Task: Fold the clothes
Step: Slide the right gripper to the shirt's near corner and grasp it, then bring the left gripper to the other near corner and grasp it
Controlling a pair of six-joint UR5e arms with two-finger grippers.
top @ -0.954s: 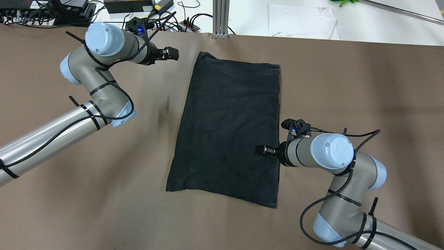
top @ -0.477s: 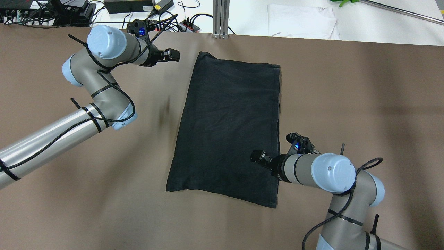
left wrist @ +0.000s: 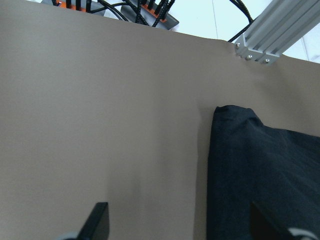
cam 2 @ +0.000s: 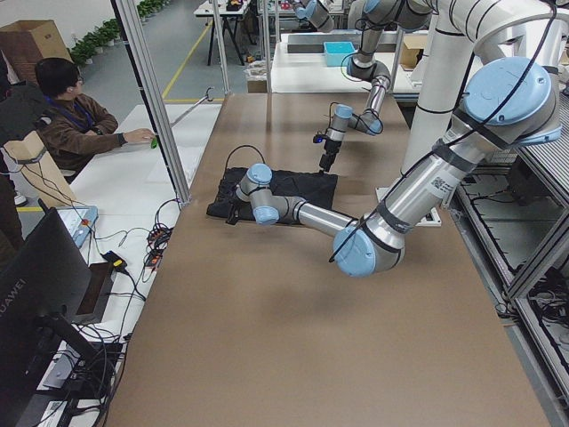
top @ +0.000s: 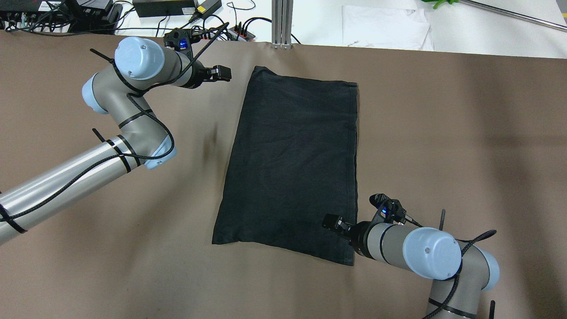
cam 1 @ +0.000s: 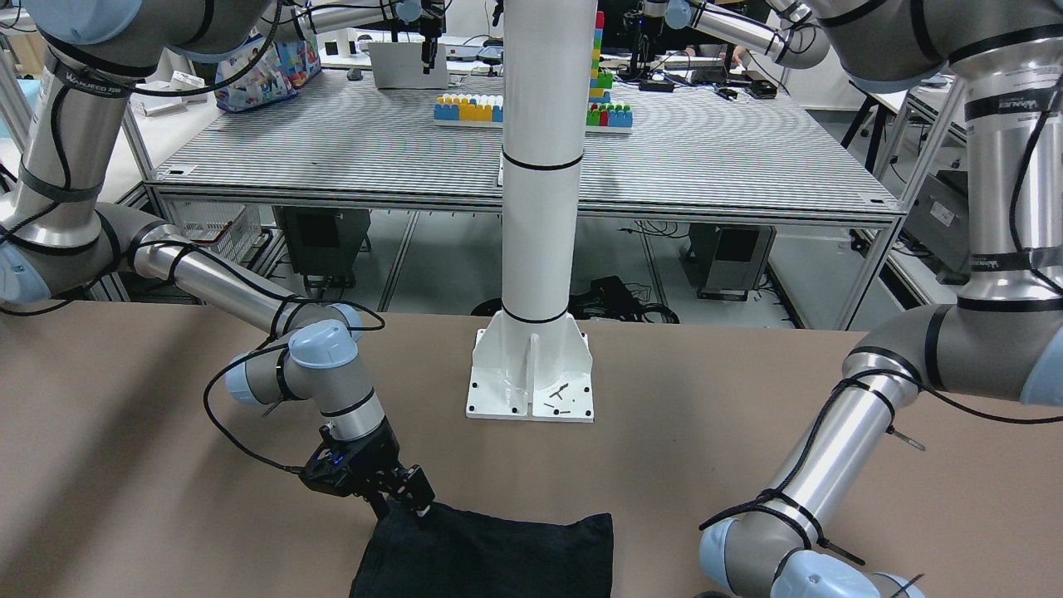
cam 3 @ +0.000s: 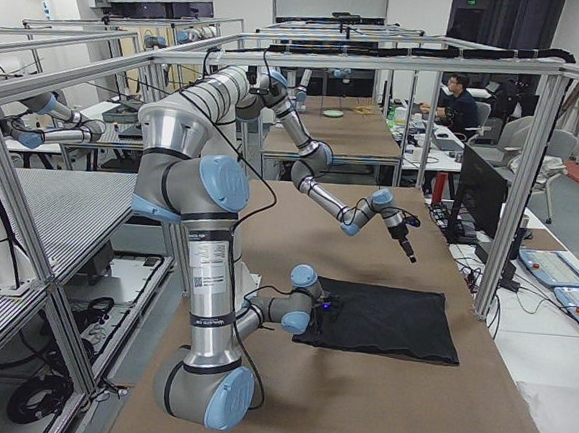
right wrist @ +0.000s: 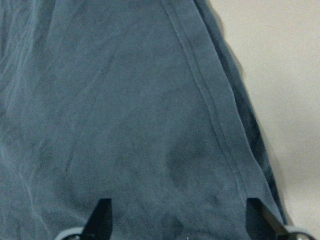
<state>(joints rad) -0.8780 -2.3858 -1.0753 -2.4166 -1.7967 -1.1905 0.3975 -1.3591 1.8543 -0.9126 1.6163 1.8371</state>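
The clothes are one black garment, folded into a long rectangle and lying flat on the brown table. The front view shows its near edge. My left gripper hovers open over bare table just left of the garment's far left corner, its fingertips wide apart. My right gripper is open over the garment's near right part, beside the right hem. Nothing sits between its fingers. The front view shows it low at the cloth's corner.
A white cloth lies on the white surface beyond the table. Cables and power boxes crowd the far left edge next to an aluminium post. The white pillar base stands at the robot side. A person sits beyond the far edge.
My right gripper has moved along the garment's right hem toward its near corner, staying open. The left gripper has barely shifted. The garment lies unchanged.
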